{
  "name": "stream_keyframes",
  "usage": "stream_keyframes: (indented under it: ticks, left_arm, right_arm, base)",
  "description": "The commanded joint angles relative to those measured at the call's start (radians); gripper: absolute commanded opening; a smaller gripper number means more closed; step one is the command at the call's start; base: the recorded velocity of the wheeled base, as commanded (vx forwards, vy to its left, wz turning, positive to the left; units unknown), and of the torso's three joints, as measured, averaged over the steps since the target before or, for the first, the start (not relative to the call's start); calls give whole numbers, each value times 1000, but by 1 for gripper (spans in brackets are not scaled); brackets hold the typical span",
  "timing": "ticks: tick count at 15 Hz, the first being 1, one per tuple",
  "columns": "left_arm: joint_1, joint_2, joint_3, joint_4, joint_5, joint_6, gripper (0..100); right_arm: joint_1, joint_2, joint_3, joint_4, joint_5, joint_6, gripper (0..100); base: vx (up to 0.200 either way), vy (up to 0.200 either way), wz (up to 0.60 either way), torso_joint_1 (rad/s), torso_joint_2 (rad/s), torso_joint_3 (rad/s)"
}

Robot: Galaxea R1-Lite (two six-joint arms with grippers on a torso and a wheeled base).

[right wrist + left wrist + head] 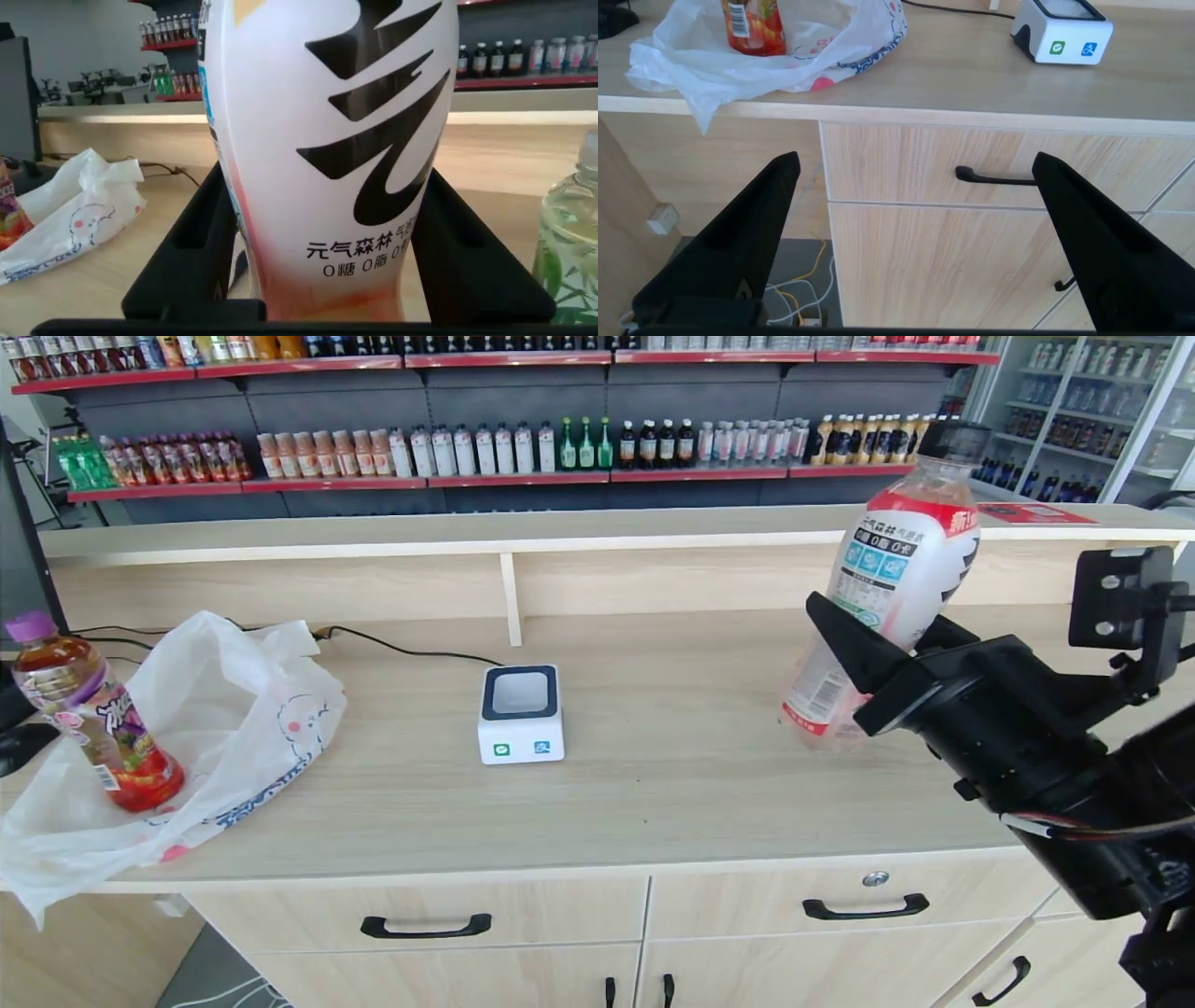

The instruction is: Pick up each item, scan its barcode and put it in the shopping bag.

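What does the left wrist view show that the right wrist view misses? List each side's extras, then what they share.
Left wrist only: the scanner, a drawer handle below the counter, and the open left end effector. Right wrist only: the white bottle gripped in the right end effector, and part of a green bottle. Both: the shopping bag lying on the counter.

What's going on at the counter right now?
The right tool grips a pink-and-white drink bottle, held tilted above the counter to the right of the scanner, so it looks not yet bagged. A purple-capped tea bottle sits in the folds of the white shopping bag at the left. The left tool hangs open below the counter's edge, holding nothing.
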Motion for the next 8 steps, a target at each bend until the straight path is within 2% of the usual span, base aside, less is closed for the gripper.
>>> stream_keyframes:
  ticks: [1, 3, 8]
  left_arm:
    - [0, 0, 0, 0, 0, 0, 100]
    - [0, 0, 0, 0, 1, 0, 100]
    - [0, 0, 0, 0, 1, 0, 100]
  right_arm:
    - [-56, -46, 40, -1, 1, 1, 0]
    - [-57, -72, 75, -1, 1, 1, 0]
    - [-100, -92, 55, -1, 1, 4, 0]
  base:
    - [0, 0, 0, 0, 0, 0]
    - [0, 0, 0, 0, 0, 0]
    - [0, 0, 0, 0, 0, 0]
